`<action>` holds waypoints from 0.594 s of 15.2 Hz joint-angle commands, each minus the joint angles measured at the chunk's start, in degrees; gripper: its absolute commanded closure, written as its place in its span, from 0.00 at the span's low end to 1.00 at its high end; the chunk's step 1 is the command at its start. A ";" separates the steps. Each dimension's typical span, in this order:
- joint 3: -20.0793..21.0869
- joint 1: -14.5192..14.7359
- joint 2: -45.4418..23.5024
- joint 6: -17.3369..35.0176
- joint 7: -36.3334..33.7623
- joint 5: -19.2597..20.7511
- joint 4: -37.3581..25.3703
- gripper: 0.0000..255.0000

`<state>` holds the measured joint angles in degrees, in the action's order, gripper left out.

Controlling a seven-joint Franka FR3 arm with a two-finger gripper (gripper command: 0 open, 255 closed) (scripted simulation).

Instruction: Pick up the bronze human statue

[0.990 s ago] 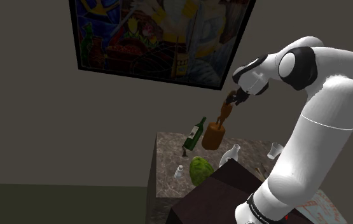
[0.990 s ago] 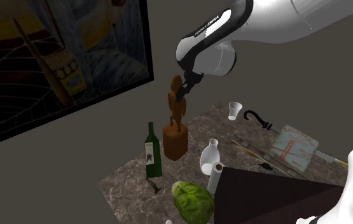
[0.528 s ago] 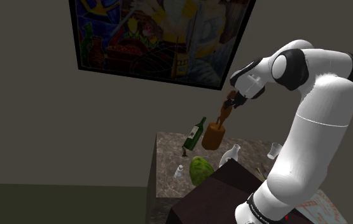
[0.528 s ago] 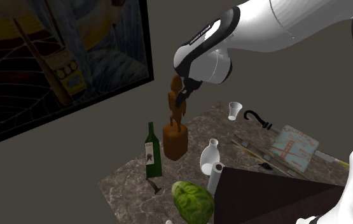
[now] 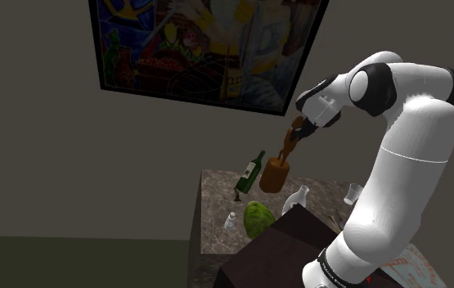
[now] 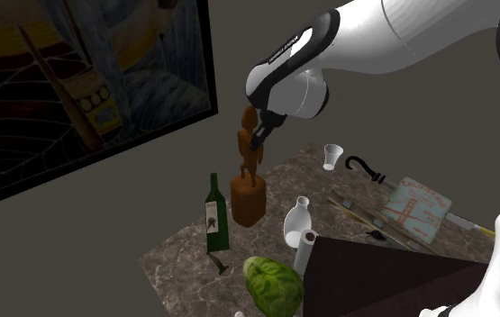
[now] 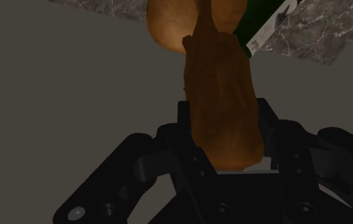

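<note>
The brown human statue [image 7: 219,76] is clasped at its upper body between the gripper's [image 7: 226,113] black fingers [image 7: 181,124]. Beyond them, a green bottle [image 7: 267,22] is seen beside its base.

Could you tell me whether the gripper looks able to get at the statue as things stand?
Probably yes: the gripper is at the brown statue's upper body, its fingers appear to clasp it from both sides, and the green bottle beside it stands clear.
</note>
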<state>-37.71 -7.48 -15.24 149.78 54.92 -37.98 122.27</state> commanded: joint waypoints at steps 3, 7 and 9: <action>-0.43 0.45 0.61 -0.41 -0.84 1.02 0.01 1.00; -2.12 1.78 2.90 -2.20 -3.93 4.88 -0.41 1.00; -2.86 2.36 4.01 -3.14 -5.43 6.76 -0.72 1.00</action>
<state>-40.15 -5.68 -12.04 146.95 50.67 -32.45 121.74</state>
